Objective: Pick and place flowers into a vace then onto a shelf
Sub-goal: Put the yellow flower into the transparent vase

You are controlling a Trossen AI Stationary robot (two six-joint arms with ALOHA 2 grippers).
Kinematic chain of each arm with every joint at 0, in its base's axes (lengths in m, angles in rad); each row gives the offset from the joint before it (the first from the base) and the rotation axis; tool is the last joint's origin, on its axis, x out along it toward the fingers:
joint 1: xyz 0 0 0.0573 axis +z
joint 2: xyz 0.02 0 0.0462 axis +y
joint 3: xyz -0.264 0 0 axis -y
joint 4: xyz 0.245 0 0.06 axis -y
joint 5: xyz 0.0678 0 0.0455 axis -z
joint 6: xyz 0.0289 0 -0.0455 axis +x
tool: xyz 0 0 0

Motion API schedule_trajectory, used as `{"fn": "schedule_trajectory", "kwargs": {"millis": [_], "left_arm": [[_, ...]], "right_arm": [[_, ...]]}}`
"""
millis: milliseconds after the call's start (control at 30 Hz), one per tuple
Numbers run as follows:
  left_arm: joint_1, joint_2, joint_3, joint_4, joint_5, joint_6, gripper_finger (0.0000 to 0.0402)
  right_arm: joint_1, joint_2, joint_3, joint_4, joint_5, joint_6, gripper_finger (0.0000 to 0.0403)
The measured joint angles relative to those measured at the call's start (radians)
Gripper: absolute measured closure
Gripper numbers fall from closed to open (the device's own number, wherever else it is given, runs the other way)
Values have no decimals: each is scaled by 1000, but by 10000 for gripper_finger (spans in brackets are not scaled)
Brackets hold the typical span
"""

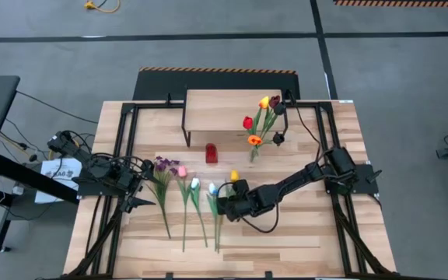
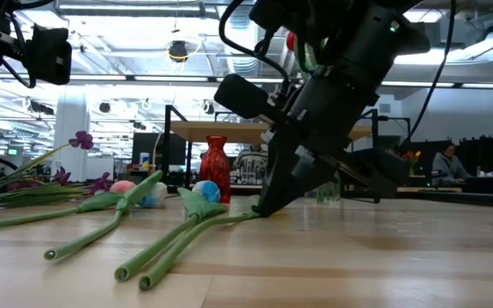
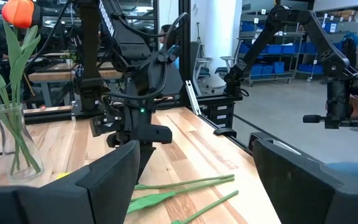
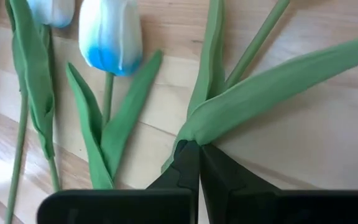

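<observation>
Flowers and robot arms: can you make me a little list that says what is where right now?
right gripper: shut on a flower's green stem, down at the tabletop
that flower: yellow head, lying flat, not lifted yet
left gripper: open, waiting at the table's left side, holding nothing
flowers on the table: a row lying flat, with purple, pink and white-blue heads
glass vase: upright by the shelf, already holding red, orange and yellow flowers
shelf: at the far edge of the table
red vase: stands in front of the shelf
</observation>
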Motion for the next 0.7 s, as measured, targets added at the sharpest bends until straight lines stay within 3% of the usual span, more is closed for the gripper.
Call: {"fn": "schedule_trajectory", "kwargs": {"millis": [200, 533, 700], "left_arm": [[0, 0, 0, 0, 0, 0, 99], [0, 0, 0, 0, 1, 0, 99], [0, 0, 0, 0, 1, 0, 99]], "right_arm": [[28, -36, -3, -84, -32, 46, 403], [99, -175, -10, -412, -139, 174, 403], [124, -193, -8, -439, -155, 211, 403]]}}
